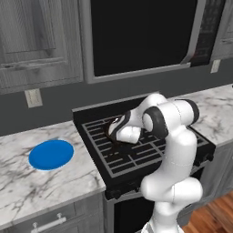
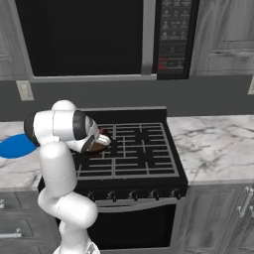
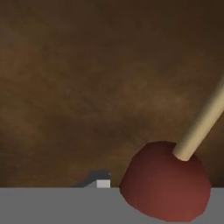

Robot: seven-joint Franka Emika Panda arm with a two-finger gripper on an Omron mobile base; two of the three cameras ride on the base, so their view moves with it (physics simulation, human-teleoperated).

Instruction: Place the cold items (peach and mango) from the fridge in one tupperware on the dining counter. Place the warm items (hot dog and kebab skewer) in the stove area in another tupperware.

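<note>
No lettering can be read anywhere; the microwave point(image 2: 104, 37) above the stove has a button panel point(image 2: 173, 30) whose marks are too small to make out. The claw point(image 1: 110, 132) is low over the rear left of the stove grate point(image 1: 136, 152), with its tips dipped into a dark brown pan point(image 2: 97, 144) that sits on that burner. Its tips are pressed close together, and the hand view shows a red-brown chunk of the kebab skewer point(image 3: 166, 186) right at the bottom edge with its pale wooden stick point(image 3: 203, 124) rising up to the right, against the brown inside of the pan; whether the claw actually pinches the kebab skewer cannot be told, since the tips themselves are hidden. The hot dog cannot be made out. To the left of the stove the marble tabletop point(image 1: 27, 182) carries a flat blue round item point(image 1: 51, 154), well apart from the pan and near the middle of that stretch. To the right of the stove another run of tabletop point(image 2: 213, 144) is bare. The right half of the grate is free of things, and the arm's elbow point(image 1: 175, 116) hangs over the stove's front. The microwave's underside sits above the arm with a clear gap between them.
</note>
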